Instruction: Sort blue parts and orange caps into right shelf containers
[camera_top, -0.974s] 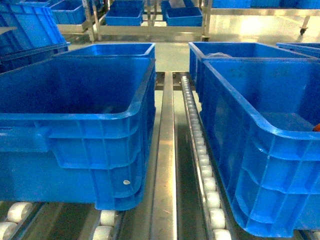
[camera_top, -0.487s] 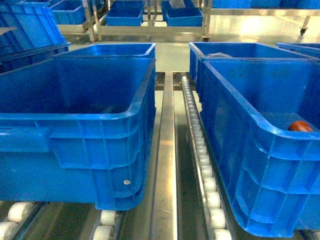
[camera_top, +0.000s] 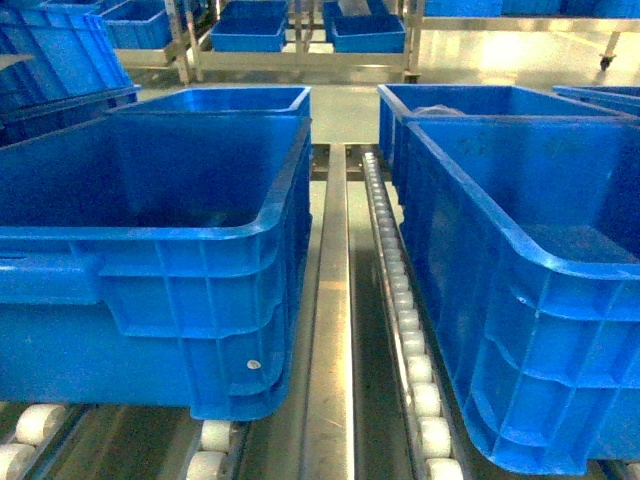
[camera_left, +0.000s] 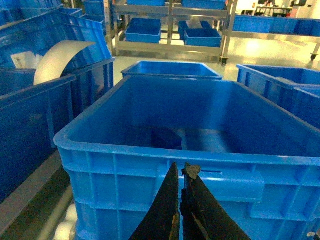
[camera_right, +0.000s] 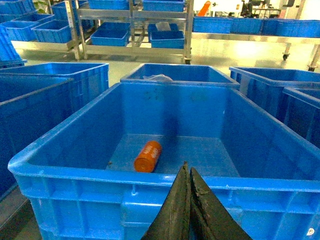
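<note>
An orange bottle (camera_right: 148, 156) lies on its side on the floor of the blue bin (camera_right: 150, 180) that fills the middle of the right wrist view, left of centre and a little nearer the near wall than the far one, its long axis running slightly diagonal. Low in that frame, the right end effector (camera_right: 188, 176) hangs just outside the bin's near rim with its two dark fingers pressed together to a point, clenched on nothing. In the left wrist view a dark blue part (camera_left: 166, 138) rests on the floor of another bin (camera_left: 125, 155), near the middle and toward the far wall. The left end effector (camera_left: 181, 174) sits at the bottom centre of that frame, in front of the bin's near wall, its fingers drawn together and holding nothing. From the head view neither end effector shows; the left bin (camera_top: 200, 300) takes up the left half of the frame and the right bin (camera_top: 520, 330) the right half, each with a second bin behind it. Between them run the shelf's shiny flat rail (camera_top: 330, 330) and a row of small white rollers (camera_top: 405, 320). At the top of the frame, across the glossy floor, stands a steel rack (camera_top: 300, 50) holding smaller blue trays.
</note>
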